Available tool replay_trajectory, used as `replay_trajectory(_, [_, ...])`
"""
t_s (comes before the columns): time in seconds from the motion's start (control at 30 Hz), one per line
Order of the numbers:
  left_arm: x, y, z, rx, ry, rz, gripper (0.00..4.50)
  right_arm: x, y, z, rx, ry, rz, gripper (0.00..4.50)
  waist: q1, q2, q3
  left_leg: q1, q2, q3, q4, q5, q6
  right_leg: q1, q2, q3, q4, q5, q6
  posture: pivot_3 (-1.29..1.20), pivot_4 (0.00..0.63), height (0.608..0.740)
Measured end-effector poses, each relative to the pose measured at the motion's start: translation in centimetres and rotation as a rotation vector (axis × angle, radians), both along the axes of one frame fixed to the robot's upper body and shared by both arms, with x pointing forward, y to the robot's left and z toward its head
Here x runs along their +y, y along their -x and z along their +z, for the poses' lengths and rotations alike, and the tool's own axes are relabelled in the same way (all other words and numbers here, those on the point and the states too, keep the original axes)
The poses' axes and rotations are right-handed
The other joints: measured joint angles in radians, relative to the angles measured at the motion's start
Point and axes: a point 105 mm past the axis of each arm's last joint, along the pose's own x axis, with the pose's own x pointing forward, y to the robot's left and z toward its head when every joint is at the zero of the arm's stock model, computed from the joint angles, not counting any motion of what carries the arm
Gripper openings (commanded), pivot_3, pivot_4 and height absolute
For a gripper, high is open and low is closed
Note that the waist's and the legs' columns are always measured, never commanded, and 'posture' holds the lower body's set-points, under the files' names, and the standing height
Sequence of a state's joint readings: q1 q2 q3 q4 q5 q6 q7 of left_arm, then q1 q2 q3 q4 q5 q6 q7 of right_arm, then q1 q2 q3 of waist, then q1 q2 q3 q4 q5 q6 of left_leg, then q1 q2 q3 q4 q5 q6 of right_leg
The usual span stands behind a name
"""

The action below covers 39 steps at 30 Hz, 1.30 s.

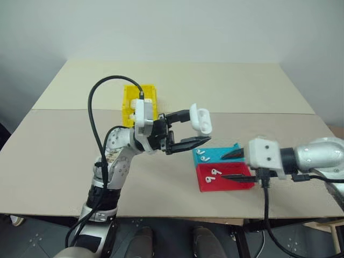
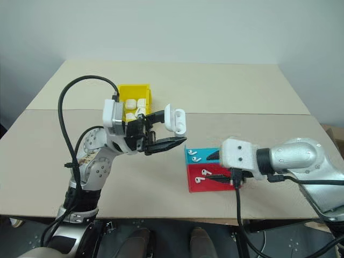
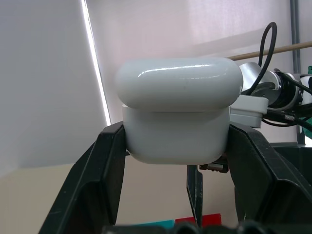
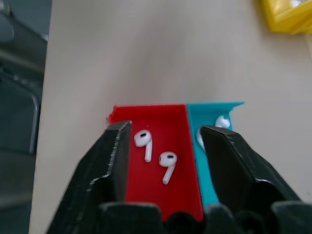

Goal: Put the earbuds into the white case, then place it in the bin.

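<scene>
Here the beige worktop (image 1: pixel 177 91) carries everything, and it has much bare surface at the far side and at the robot's left, with open room around both arms. The yellow bin (image 1: pixel 130 97) stands near the middle, behind the left arm, and some white cases lie inside it. The flat tray (image 1: pixel 228 183) lies toward the robot's right and close to the near edge of the worktop; its blue half is the farther one and its red half is the nearer one.

The left end effector (image 1: pixel 189 129) is raised above the worktop and points toward the robot's right. Its two black fingers (image 3: pixel 105 165) are pressed on the body of the white case (image 1: pixel 201 120), one on each side. In the left wrist view the lid sits over the body, while the head views show the lid lifted.

The right end effector (image 1: pixel 232 164) hangs over the tray, well apart from the case. Its fingers stand partly spread, with a gap between them, and they grip nothing. Two earbuds (image 4: pixel 156 155) lie on the red half, between the fingers as the right wrist view shows them. Two more earbuds lie on the blue half.
</scene>
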<state>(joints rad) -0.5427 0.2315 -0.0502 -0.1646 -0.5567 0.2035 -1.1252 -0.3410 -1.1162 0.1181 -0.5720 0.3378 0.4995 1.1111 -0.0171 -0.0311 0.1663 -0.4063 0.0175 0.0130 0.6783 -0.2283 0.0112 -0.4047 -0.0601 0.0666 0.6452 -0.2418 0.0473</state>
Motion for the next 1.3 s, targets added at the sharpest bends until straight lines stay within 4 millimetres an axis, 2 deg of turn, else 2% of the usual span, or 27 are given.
replay_trajectory(0.2, [1.3, -0.4, -1.5, 0.043, -0.005, 0.060, 2.78, 1.4, -0.6, -2.9, 0.007, 0.198, 0.012, 2.15, 0.002, 0.000, 0.000, -0.001, 0.000, -0.001, 0.000, 0.000, 0.000, -0.001, 0.000, 0.000, 0.000, 0.000, 0.000, 0.00, 0.150, 0.740])
replay_trajectory(0.3, [1.4, -0.6, -1.5, 0.052, 0.003, 0.077, 2.78, 2.2, -1.1, -3.4, -0.018, 0.242, 0.034, 2.15, 0.007, 0.000, 0.000, -0.001, 0.000, -0.002, 0.000, 0.000, 0.000, -0.001, -0.001, -0.001, -0.001, 0.000, 0.000, 0.00, 0.150, 0.740])
replay_trajectory(0.47, [1.4, -0.5, -1.8, 0.067, 0.008, 0.087, 2.78, 2.2, -1.3, -4.6, 0.011, 0.305, 0.044, 2.15, 0.006, 0.000, 0.000, -0.001, 0.000, -0.003, 0.000, 0.000, 0.000, -0.001, -0.001, -0.001, -0.001, 0.000, 0.000, 0.00, 0.150, 0.740])
replay_trajectory(0.7, [1.4, -0.3, -1.3, 0.062, 0.024, 0.102, 2.78, 2.3, -1.4, -5.8, 0.057, 0.338, 0.052, 2.15, 0.003, 0.000, 0.000, -0.001, 0.001, -0.005, 0.000, 0.000, 0.000, -0.001, 0.000, -0.001, -0.001, 0.000, 0.000, 0.00, 0.150, 0.740])
replay_trajectory(1.03, [1.6, -0.1, -1.3, 0.075, 0.034, 0.113, 2.78, 2.6, -2.6, -6.7, 0.055, 0.329, 0.024, 2.15, 0.003, 0.000, 0.000, -0.001, 0.000, -0.006, 0.000, 0.000, 0.000, -0.001, 0.000, -0.001, -0.001, 0.000, 0.000, 0.00, 0.150, 0.740])
replay_trajectory(1.13, [1.6, -0.1, -1.2, 0.072, 0.034, 0.114, 2.78, 2.6, -2.6, -6.7, 0.057, 0.334, 0.033, 1.52, 0.003, 0.000, 0.000, 0.000, 0.000, -0.006, 0.000, 0.000, 0.000, 0.000, 0.000, -0.001, -0.001, 0.000, 0.000, 0.00, 0.150, 0.740])
replay_trajectory(1.23, [1.6, -0.1, -1.3, 0.075, 0.032, 0.116, 2.78, 2.6, -2.7, -6.8, 0.052, 0.337, 0.040, 0.61, 0.003, 0.000, 0.000, 0.000, 0.000, -0.006, 0.000, 0.000, 0.000, 0.000, 0.000, -0.001, -0.001, 0.000, 0.000, 0.00, 0.150, 0.740])
replay_trajectory(1.3, [1.7, -0.1, -1.3, 0.075, 0.030, 0.116, 2.78, 2.7, -2.8, -6.7, 0.041, 0.341, 0.044, 0.61, 0.003, 0.000, 0.000, 0.000, 0.000, -0.006, -0.001, 0.000, 0.000, 0.000, 0.000, -0.001, -0.001, 0.000, 0.000, 0.00, 0.150, 0.740])
